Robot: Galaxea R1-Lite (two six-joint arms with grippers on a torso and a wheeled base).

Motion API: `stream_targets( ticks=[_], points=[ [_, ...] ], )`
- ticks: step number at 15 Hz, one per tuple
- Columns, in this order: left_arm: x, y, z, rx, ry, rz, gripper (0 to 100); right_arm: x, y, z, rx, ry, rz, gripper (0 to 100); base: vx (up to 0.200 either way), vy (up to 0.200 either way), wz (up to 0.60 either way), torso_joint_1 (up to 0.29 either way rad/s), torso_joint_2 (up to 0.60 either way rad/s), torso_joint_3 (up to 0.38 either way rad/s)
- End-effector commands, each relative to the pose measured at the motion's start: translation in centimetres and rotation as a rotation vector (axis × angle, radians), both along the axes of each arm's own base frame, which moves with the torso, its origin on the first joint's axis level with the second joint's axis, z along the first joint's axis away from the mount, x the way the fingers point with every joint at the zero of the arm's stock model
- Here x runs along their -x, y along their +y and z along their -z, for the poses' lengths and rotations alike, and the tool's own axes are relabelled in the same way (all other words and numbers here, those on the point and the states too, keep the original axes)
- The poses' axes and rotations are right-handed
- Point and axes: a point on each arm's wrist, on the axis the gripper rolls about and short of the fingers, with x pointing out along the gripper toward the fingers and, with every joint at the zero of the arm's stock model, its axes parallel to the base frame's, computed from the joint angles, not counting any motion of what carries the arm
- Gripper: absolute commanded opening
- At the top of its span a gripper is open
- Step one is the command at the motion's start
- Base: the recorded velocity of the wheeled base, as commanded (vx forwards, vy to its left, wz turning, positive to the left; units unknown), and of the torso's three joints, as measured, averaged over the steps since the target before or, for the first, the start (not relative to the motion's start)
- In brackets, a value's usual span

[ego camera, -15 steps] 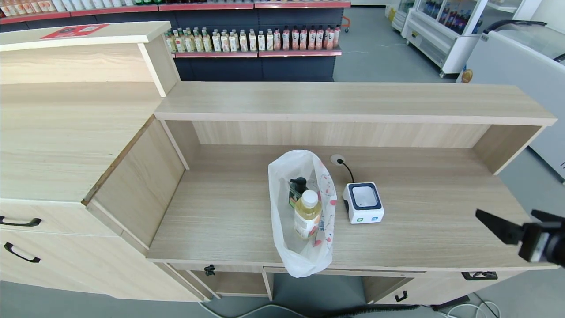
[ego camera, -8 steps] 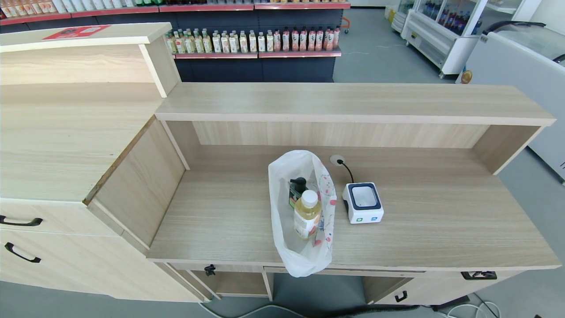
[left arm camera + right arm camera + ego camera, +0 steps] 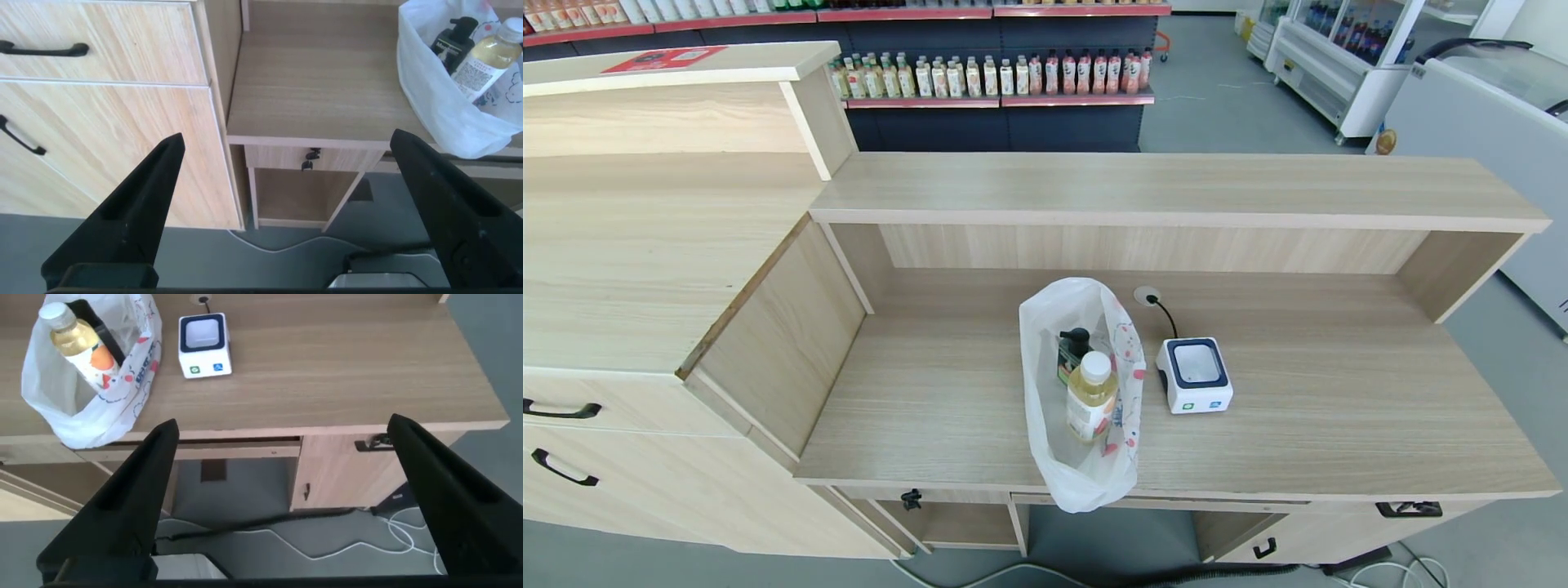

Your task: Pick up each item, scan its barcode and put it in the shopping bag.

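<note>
Bottles [image 3: 1091, 396] stand in the crinkly plastic shopping bag [image 3: 1042, 433] beside a boxy scanner [image 3: 1194, 374].

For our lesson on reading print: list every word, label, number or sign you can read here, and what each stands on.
Nothing is legible enough to quote.
Label on the yellow drink bottle: too small.
Label on the dark pump bottle: too small.
Red print on the white plastic shopping bag: blurred.
Two stickers on the white box scanner: too small.
Red sign on the pale wooden ledge: too small.
</note>
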Motion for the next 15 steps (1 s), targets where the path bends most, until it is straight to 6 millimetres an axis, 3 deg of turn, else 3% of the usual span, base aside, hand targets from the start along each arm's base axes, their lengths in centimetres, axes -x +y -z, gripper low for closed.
stream_targets(
  ticks=[1, 15],
  points=[
    [0.0, 0.0, 0.0, 0.0, 0.0, 0.001, 100, 0.07, 0.0, 0.04, 0.016, -0.007, 0.001, 100, 0.0, 0.0, 0.0, 0.0, 0.0, 0.0],
    [0.0, 0.0, 0.0, 0.011, 0.0, -0.001, 100, 0.08, 0.0, 0.03, -0.015, -0.011, 0.001, 100, 0.0, 0.0, 0.0, 0.0, 0.0, 0.0]
  ],
)
